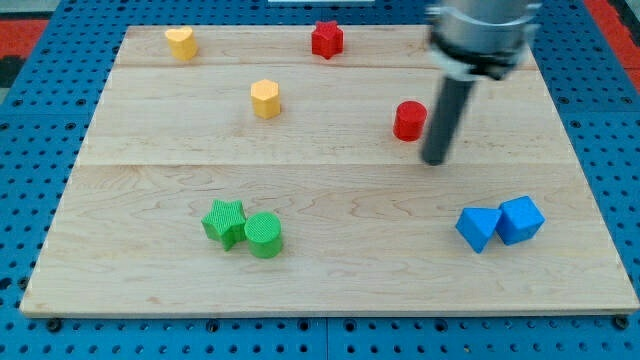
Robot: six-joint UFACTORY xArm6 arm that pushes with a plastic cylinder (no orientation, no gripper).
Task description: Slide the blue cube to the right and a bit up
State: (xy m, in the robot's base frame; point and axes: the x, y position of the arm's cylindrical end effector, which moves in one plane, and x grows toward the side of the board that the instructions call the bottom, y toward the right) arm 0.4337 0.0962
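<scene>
Hovering beside the red cylinder, my tip sits well above the blue cube.

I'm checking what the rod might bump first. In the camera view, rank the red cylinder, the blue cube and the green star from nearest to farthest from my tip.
From my tip:
1. Red cylinder, just to its upper left.
2. Blue cube, lower right.
3. Green star, far lower left.

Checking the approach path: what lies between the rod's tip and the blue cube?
Nothing. In the camera view, bare wood separates my tip from the blue cube. The red cylinder sits to the tip's left, off that line.
</scene>
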